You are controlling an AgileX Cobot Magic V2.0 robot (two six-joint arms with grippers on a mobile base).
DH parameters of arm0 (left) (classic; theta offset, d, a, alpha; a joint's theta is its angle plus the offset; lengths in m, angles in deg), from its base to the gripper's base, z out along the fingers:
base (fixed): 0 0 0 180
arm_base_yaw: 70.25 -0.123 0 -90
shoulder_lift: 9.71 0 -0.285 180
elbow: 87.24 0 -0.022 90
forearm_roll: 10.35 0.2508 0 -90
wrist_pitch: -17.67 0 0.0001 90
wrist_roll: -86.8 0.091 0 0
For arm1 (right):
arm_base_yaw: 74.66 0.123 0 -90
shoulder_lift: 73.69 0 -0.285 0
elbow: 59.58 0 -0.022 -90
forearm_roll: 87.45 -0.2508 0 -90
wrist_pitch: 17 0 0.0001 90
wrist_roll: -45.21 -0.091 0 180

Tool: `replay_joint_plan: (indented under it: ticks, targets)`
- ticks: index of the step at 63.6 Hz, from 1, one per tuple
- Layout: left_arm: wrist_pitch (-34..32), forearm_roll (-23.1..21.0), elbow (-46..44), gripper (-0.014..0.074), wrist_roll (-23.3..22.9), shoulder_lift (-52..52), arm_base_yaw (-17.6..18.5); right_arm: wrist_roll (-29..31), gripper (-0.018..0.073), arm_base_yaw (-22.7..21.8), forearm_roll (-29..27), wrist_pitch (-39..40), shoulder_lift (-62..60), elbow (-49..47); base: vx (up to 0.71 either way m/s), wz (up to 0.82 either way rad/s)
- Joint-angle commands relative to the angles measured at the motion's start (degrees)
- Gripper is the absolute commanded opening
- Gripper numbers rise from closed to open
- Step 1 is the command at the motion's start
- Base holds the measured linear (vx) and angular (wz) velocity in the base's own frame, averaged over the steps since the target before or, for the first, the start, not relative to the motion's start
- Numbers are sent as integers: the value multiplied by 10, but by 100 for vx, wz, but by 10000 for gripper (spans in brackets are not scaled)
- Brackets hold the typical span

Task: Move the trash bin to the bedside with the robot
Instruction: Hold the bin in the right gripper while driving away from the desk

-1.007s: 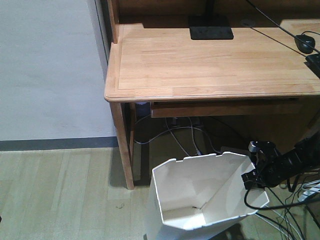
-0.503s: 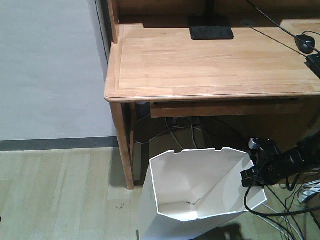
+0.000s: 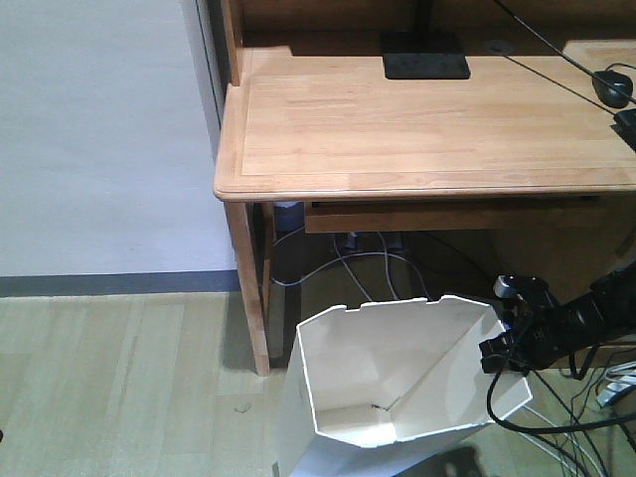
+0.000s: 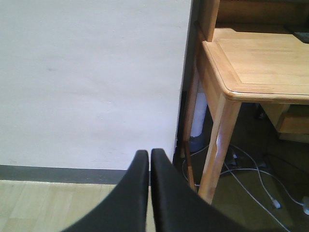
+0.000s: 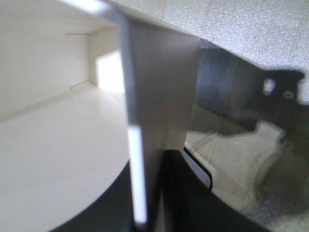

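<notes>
The white trash bin stands tilted on the floor just in front of the wooden desk, its faceted rim and cream interior facing the front camera. My right gripper is shut on the bin's right rim; in the right wrist view the thin bin wall runs between the two black fingers, one inside and one outside. My left gripper is shut with nothing in it, pointing at the white wall beside the desk leg. The bedside is out of view.
A light wooden desk stands behind the bin, its front-left leg close to the bin's left side. Cables hang and lie under the desk and on the floor at right. A white wall with a dark baseboard fills the left.
The bin, held by my right gripper, has shifted a little and tilted differently. The whole view has moved slightly, with the desk now further right in the frame.
</notes>
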Motion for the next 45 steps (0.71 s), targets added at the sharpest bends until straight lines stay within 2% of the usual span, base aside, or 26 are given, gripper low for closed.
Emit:
replay_joint_plan:
  ticks: [1,23,45]
  targets:
    - [-38,-1,2,-6,-2,8,2,-3,-5,-3,-22,-118,-42,-3,-2,7]
    - [-38,-1,2,-6,-2,8,2,-3,-5,-3,-22,-118,-42,-3,-3,16]
    - [-38,-1,2,-6,-2,8,2,-3,-5,-3,-22,-118,-42,-3,-5,45]
